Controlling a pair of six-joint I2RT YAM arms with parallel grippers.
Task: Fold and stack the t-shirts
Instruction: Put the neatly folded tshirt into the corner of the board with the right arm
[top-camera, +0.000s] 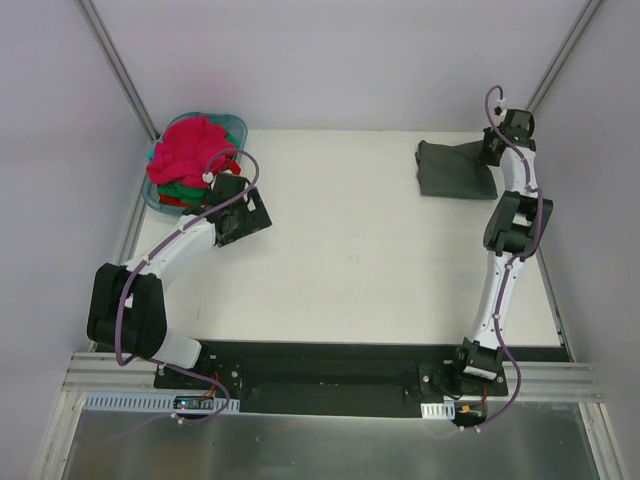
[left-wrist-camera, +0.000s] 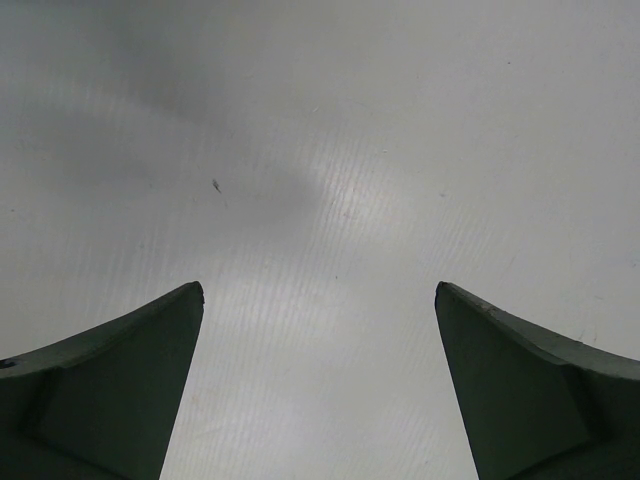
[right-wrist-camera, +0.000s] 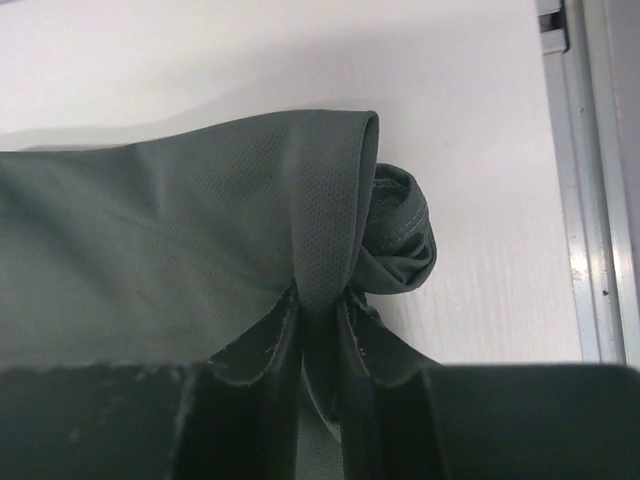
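Progress check: I'd call it one shirt down, the rest to go. The charcoal grey t-shirt (top-camera: 455, 170) lies folded into a compact rectangle on the bench (top-camera: 350, 260), right under and to the inner side of the right end effector (top-camera: 495, 150). From the right wrist cam, that end effector (right-wrist-camera: 318, 320) is clenched narrowly on a raised ridge of the charcoal cloth, which touches both fingers. A rolled-up bit of hem or sleeve (right-wrist-camera: 400, 235) bulges out just past the fingertips, so the fold isn't super tidy on that side.

The left end effector (top-camera: 240, 215) is released, jaws spread wide with nothing between them, and its wrist cam shows only bare bench below. Just beyond it on the outer side sits the teal basket (top-camera: 235, 122), heaped with the pink-red t-shirt (top-camera: 190, 145) on top and a green one (top-camera: 178, 187) peeking out underneath, all unfolded. No stack started yet as far as I can see.

Room-wise: the middle of the bench between the two end effectors is wide open, plenty of space to spread a shirt. The right end effector is tight though, with the bench edge and a metal rail (right-wrist-camera: 600, 200) close on its outer side, and the enclosure wall near. The left one has the basket rim just beside it.
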